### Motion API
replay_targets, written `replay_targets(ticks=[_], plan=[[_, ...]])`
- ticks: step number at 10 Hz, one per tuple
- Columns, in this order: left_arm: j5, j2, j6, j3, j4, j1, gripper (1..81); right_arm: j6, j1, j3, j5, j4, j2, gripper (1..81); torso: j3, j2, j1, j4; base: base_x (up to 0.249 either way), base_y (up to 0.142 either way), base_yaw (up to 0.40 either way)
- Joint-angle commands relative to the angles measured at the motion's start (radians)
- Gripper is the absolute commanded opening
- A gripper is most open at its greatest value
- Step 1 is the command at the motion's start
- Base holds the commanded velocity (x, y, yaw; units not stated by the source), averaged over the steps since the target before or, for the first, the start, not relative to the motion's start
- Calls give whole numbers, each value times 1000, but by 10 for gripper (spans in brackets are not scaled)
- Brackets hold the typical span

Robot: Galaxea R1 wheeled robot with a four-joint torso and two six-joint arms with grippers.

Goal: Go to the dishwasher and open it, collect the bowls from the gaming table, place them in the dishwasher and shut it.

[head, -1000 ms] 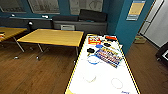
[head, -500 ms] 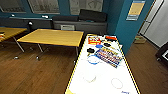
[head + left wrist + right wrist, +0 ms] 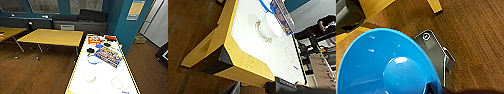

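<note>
A bright blue bowl [image 3: 373,65] shows very large in the right wrist view, hanging above the wooden floor, with my right gripper [image 3: 434,88] shut on its rim. Ahead of me stands a long white-topped table with yellow edges [image 3: 105,82], which also shows in the left wrist view [image 3: 250,47]. A white bowl-like thing [image 3: 89,74] [image 3: 271,25] sits on it, and a blue-rimmed round thing [image 3: 93,60] lies just beyond. Dark parts of my left arm [image 3: 285,86] hang near that table's near corner. The dishwasher is out of view; the white-topped table is the gaming table.
A colourful flat box [image 3: 110,55], a red box [image 3: 94,40] and small dark items lie on the far half of the white table. Yellow-topped tables [image 3: 52,37] stand to the left on wooden floor. A dark counter [image 3: 80,25] lines the back wall. A teal pillar [image 3: 125,27] rises at right.
</note>
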Motion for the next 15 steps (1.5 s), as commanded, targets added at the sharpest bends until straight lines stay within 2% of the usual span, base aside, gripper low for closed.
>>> replay_targets(ticks=[1,3,4,7,8,10,11,13,14,15], plan=[[246,19,-143,-11,-122,-330,811,-3,15,11,-53,-33,-51,10,0,0,0,0,0,0,0],[325,96,-196,-104,-194,-439,811,-3,15,11,-53,-33,-53,10,0,0,0,0,0,0,0],[362,134,-225,-147,-213,-482,811,-3,18,11,-53,-31,-51,10,0,0,0,0,0,0,0],[385,252,-336,-287,-221,-553,811,-2,34,11,-56,-29,-47,10,0,0,0,0,0,0,0],[412,293,-347,-334,-204,-574,811,-2,39,11,-59,-29,-47,10,0,0,0,0,0,0,0],[505,375,-347,-434,-152,-608,811,-2,47,14,-62,-31,-50,10,0,0,1,0,0,0,0],[525,423,-347,-489,-130,-619,811,-3,48,16,-63,-33,-50,10,-1,0,1,0,0,0,0],[551,506,-347,-564,-46,-623,811,-3,54,11,-65,-33,-44,10,-1,0,1,0,0,0,0],[566,555,-347,-614,-18,-625,811,-3,56,7,-68,-34,-38,10,-1,0,1,0,0,0,0],[566,591,-347,-656,-18,-625,811,-3,56,5,-68,-37,-35,10,-1,1,1,0,0,0,0]])
